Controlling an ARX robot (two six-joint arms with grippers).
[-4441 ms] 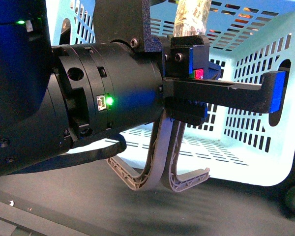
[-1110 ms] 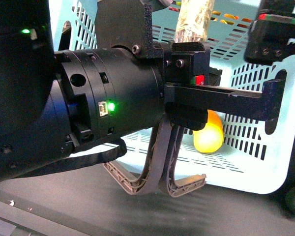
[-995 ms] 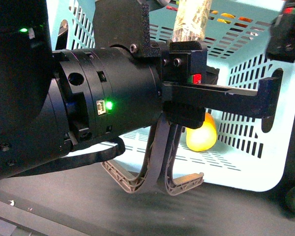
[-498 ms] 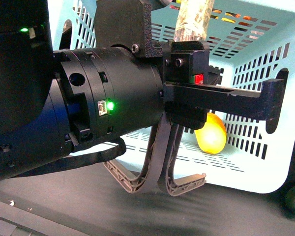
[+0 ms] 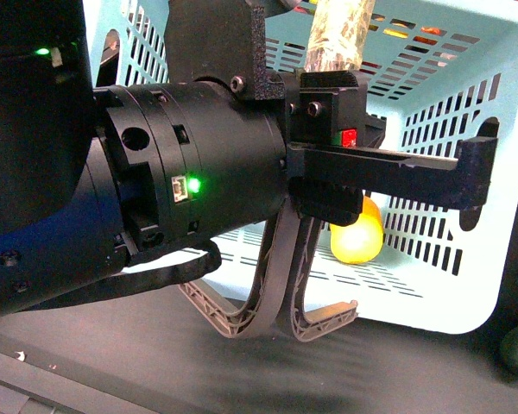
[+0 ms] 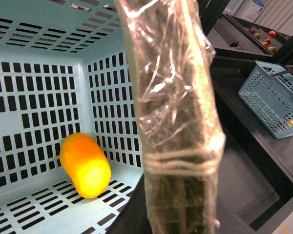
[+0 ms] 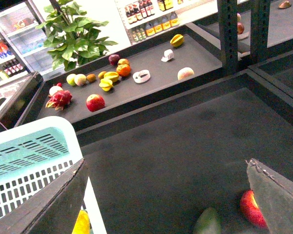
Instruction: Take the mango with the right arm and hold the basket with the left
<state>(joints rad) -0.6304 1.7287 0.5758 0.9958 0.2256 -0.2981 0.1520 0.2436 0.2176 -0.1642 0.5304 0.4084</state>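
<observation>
The mango (image 6: 85, 165) lay inside the basket (image 5: 440, 112), on the slotted floor and close against a side wall near a corner. Neither claw touched it, so the fruit's share of the job looked done. Around it the pale blue walls stood high enough to stop it from rolling out. The left claw (image 5: 397, 164) reached across the basket's mouth and looked clamped on the taped handle (image 6: 176, 122). That handle filled the left wrist view and ran down behind the claw's block in the front view. The grip seemed meant to steady the basket, though whether the basket sat fully on the desk (image 7: 185, 126) could not be told. The left claw's two grey-brown fingers reached down by the near wall. The right claw (image 7: 166, 168) hovered over the dark desk outside the basket, its fingers wide apart with nothing between them. Below it lay a dark green fruit (image 7: 207, 223) and a red fruit (image 7: 246, 207), the latter partly hidden by a finger.
</observation>
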